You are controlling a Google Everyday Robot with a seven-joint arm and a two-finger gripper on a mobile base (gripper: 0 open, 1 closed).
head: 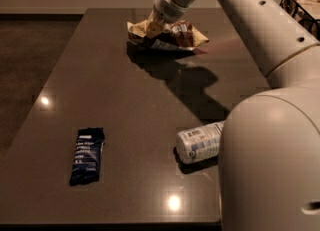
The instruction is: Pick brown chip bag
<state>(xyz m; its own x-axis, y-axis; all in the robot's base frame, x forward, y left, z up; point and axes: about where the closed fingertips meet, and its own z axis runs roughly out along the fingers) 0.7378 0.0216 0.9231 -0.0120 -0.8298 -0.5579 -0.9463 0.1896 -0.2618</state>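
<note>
The brown chip bag (172, 34), brown in the middle with pale yellow ends, is at the far middle of the dark table (100, 90). My gripper (152, 26) comes down from the upper right and is shut on the bag's left end. The bag is tilted and sits slightly above the table, with its shadow spread beneath it. The wrist hides part of the bag's top.
A small dark blue bar wrapper (87, 155) lies near the front left. A white bottle (200, 142) lies on its side at the front middle, next to my arm's large white body (270, 165). A dark wire basket (302, 5) stands at the far right.
</note>
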